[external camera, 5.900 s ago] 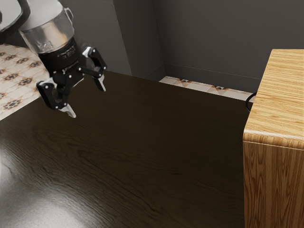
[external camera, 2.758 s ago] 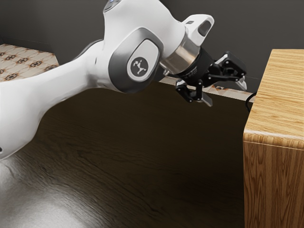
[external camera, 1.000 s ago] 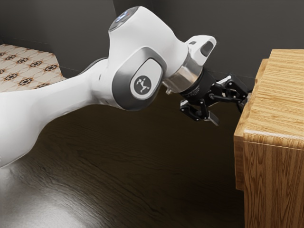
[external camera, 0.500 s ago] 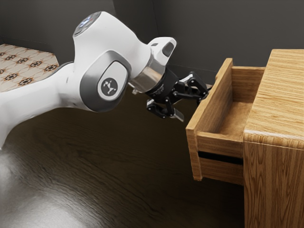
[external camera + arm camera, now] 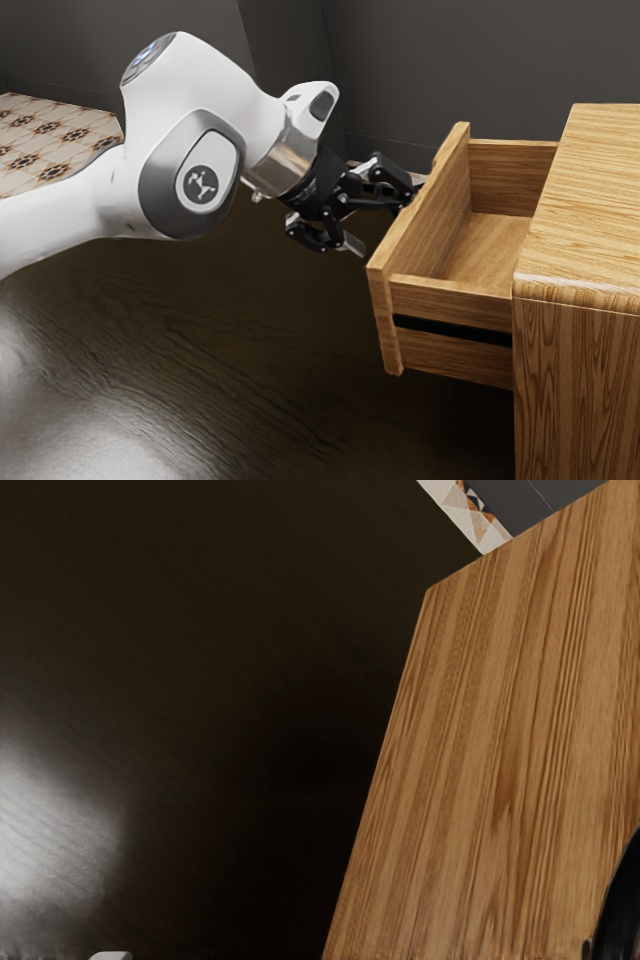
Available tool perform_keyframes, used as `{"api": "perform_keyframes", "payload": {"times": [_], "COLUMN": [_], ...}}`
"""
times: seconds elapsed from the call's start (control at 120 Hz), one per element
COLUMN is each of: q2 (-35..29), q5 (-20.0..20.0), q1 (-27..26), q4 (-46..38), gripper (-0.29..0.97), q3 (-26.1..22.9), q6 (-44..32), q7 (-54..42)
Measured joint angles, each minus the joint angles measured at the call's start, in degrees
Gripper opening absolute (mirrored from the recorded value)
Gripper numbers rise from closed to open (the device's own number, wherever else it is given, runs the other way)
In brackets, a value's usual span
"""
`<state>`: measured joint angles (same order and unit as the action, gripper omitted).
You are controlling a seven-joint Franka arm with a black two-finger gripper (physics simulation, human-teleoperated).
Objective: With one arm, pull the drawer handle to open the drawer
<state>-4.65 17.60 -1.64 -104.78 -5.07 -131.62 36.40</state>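
Dark-wood worktop [image 5: 200, 390] carries an oak cabinet [image 5: 580, 340] at 3 o'clock. Its drawer [image 5: 470, 250] stands well out and slides along the 3-to-9 o'clock line. The white arm's [image 5: 90, 210] jaws, spread apart, have the drawer front [image 5: 420, 200] at their 3 o'clock. The handle is hidden. A round emblem [image 5: 197, 185] bears no legible lettering.

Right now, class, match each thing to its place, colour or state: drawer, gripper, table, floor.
Things:
1. drawer
2. gripper
3. table
4. floor

Descriptions:
A. dark brown
B. patterned tiles
C. open
D. at the drawer's front

Pairs: 1-C, 2-D, 3-A, 4-B
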Motion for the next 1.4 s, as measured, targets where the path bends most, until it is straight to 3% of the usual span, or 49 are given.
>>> {"api": "perform_keyframes", "payload": {"times": [0.517, 1.4], "q2": [-0.35, -5.27], "q5": [-2.55, -4.15], "q1": [-2.43, 4.81], "q4": [-0.73, -5.55], "gripper": [0.42, 0.41], "q3": [0.64, 0.80], "q6": [0.27, 0.48], "q7": [1.07, 2.67]}}
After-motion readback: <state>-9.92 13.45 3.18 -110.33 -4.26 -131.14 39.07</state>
